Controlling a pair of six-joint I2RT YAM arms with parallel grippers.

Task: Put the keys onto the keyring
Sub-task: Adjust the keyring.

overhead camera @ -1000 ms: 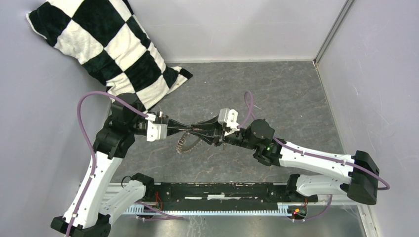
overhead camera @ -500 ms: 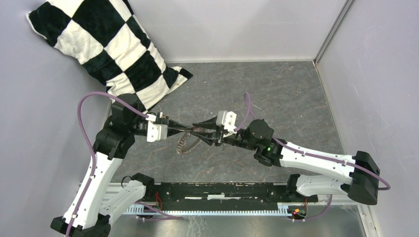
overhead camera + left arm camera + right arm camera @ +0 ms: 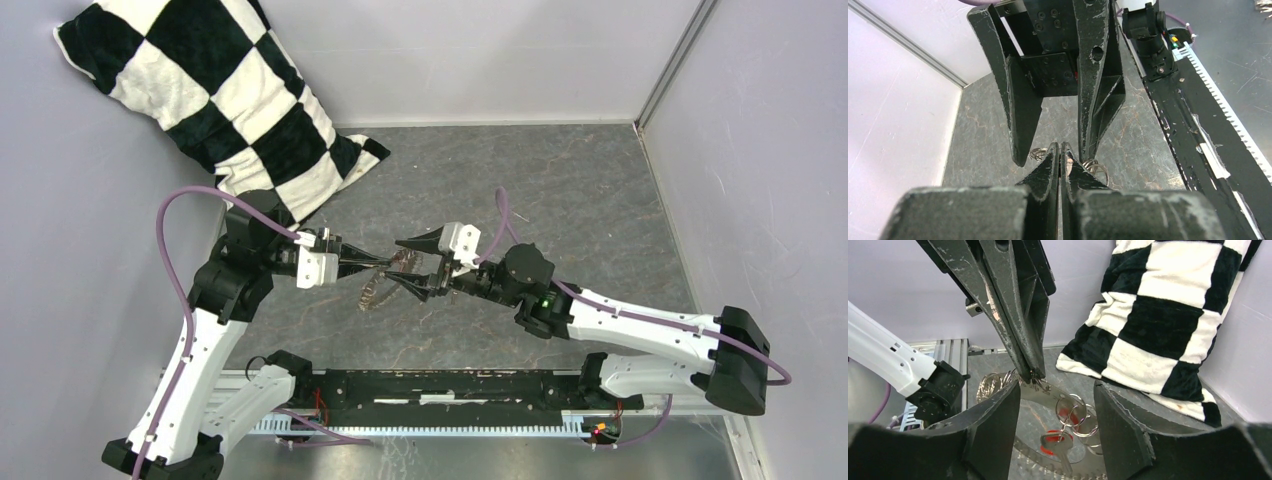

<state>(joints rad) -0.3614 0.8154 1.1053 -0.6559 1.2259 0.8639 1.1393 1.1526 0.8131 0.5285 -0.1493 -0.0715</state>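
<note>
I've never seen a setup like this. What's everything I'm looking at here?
Pillow: one, black-and-white checked, far left corner against the wall.
Keyring: one chain of silver rings, hanging from the left claw over mid-table.
Red tag: one, red, among the rings.
Key: one, silver-grey, beside the tag; whether it is threaded on, I cannot tell.
Table: one, mottled grey.
Rail: one, black, along the near edge.
Cables: two, purple, looping along the arms.
Arms: two, white and black, meeting mid-table.
Left claw: one, black, shut on the keyring.
Right claw: one, black, open, facing the left claw.
</note>
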